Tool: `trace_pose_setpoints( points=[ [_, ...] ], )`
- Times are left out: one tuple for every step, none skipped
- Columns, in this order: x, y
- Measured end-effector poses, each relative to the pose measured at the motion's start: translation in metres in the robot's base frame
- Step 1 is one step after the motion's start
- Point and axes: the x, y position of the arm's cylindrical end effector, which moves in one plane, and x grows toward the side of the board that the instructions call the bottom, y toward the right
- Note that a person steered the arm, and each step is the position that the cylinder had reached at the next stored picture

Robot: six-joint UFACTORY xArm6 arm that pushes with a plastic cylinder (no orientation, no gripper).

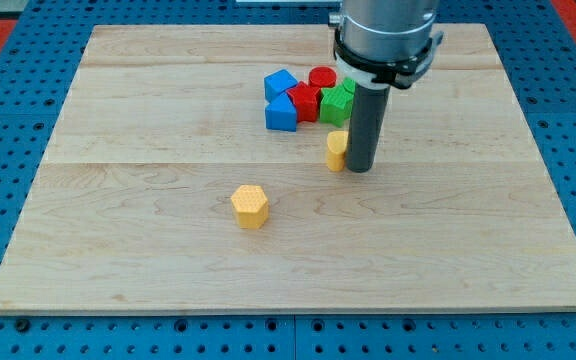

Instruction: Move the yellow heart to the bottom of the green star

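One yellow heart block point(337, 149) touches my tip point(359, 170) on its left | green star block point(337, 102) just above | we nudge lightly, avoiding overshoot | no pincer in view.

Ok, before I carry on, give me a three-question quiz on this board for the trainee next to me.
1. True or false: my tip stands against the right side of a yellow block.
2. Which block lies alone, nearest the view's bottom?
A. a blue block
B. the yellow hexagon-like block
C. a red block
3. Fill in: the green block sits at the view's ____ end of the cluster of blue and red blocks.

Key
1. True; that yellow block is partly hidden by the rod, just below the green one.
2. B.
3. right.
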Motion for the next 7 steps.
trace_pose_setpoints(
  points=[
    [0.005, -0.015],
    [0.001, -0.031],
    [-0.01, -0.049],
    [-0.011, -0.06],
    [-0.012, -0.079],
    [-0.016, -0.067],
    [-0.036, -0.034]
  ],
)
